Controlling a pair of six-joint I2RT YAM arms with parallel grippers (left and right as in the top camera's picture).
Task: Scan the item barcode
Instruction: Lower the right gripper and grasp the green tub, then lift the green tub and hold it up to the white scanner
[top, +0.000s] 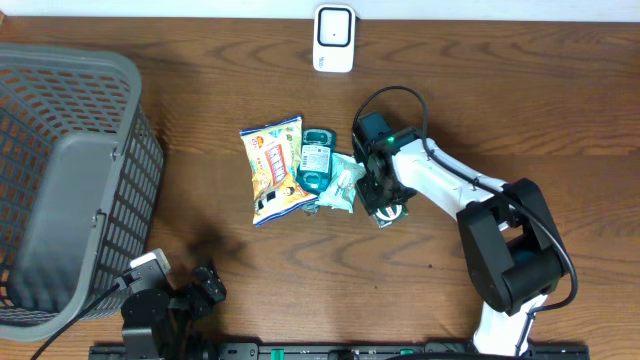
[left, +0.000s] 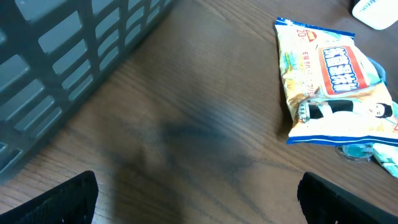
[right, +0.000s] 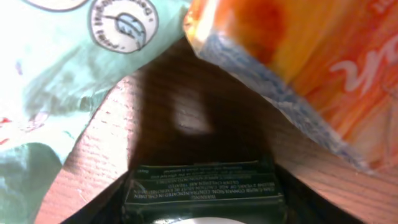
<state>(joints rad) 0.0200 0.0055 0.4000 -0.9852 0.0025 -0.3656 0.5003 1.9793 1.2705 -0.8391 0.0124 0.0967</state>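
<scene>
My right gripper (top: 385, 198) is down on the table just right of a small pile of items. In the right wrist view a dark green box (right: 205, 183) with white warning print fills the gap between its fingers, which press on both its sides. The pile is a yellow-orange snack bag (top: 272, 168) (left: 333, 81) (right: 311, 62), a teal item (top: 317, 160) and a mint-green packet (top: 342, 185) (right: 74, 68). The white scanner (top: 333, 38) stands at the table's far edge. My left gripper (top: 203, 287) (left: 202, 205) hangs open over bare wood near the front left.
A large grey mesh basket (top: 60, 180) (left: 68, 56) takes up the left side of the table. The right arm's cable (top: 400, 95) loops above its gripper. Bare wood lies between the basket and the items.
</scene>
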